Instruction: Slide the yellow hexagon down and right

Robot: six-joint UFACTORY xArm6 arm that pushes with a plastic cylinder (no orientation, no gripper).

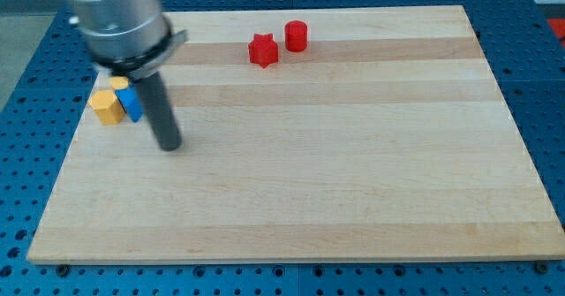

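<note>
The yellow hexagon (107,107) lies near the left edge of the wooden board (353,181). A blue block (131,102) touches its right side. A second small yellow block (118,83) sits just above them, partly hidden by the arm. My tip (169,145) is moving low over the board below and to the right of this cluster, a short gap from the blue block. The dark rod rises from it up to the grey arm body at the view's top left.
A red star-shaped block (262,49) and a red cylinder (296,35) sit close together near the top edge, at the middle of the board. The board lies on a blue perforated table (26,84).
</note>
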